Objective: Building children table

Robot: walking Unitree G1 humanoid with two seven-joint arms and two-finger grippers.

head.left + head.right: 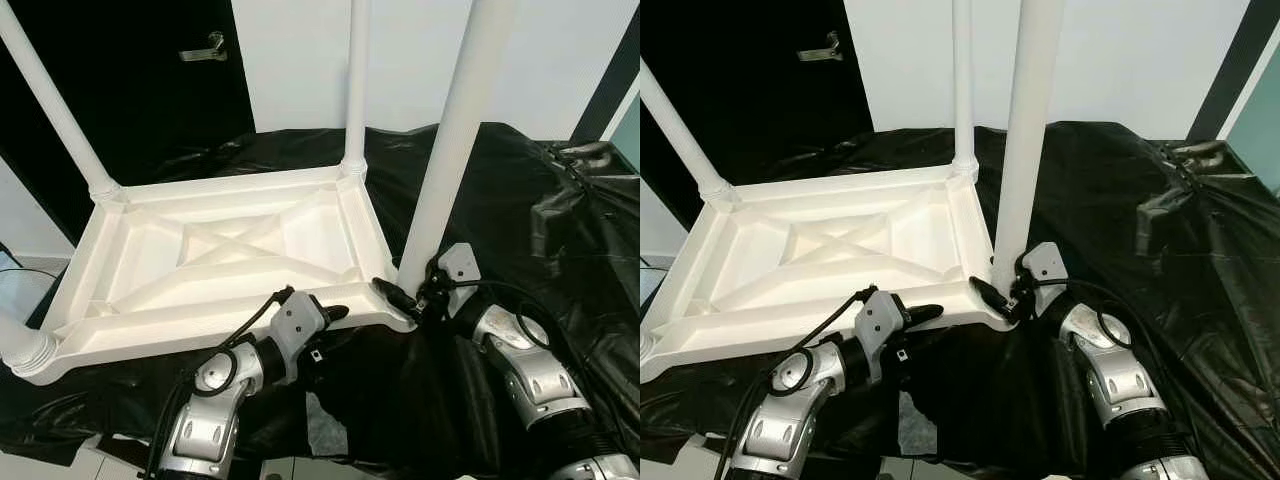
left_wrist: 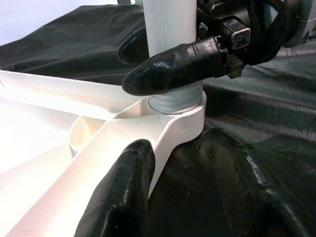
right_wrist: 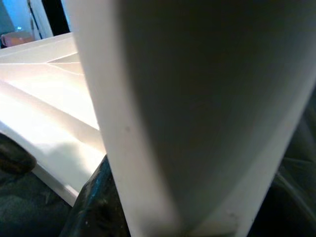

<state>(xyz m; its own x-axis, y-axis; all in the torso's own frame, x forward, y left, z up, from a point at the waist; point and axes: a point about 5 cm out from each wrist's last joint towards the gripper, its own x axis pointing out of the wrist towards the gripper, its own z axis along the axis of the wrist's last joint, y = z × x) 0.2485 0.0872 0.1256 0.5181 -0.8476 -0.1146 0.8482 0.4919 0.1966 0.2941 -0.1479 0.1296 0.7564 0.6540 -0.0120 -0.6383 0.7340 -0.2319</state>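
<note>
Left eye view: table top [image 1: 230, 255] is lying upside down on black sheet [image 1: 520, 190]; right gripper [image 1: 405, 297] is clamping the near leg [image 1: 450, 150]; left gripper [image 1: 325, 312], fingers apart, is bracing the near edge.

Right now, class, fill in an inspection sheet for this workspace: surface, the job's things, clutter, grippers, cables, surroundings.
Surface: black sheet, wrinkled, spread under the work.
Job's things: white table top lying upside down; four white legs stand up from its corners, the near right leg seated in its corner socket.
Clutter: nothing seen.
Grippers: right gripper closed around the base of the near right leg; left gripper at the near edge of the table top, one finger against its rim.
Cables: black cable looped along the left arm; another on the right forearm.
Surroundings: white wall; dark door with a metal handle.
</note>
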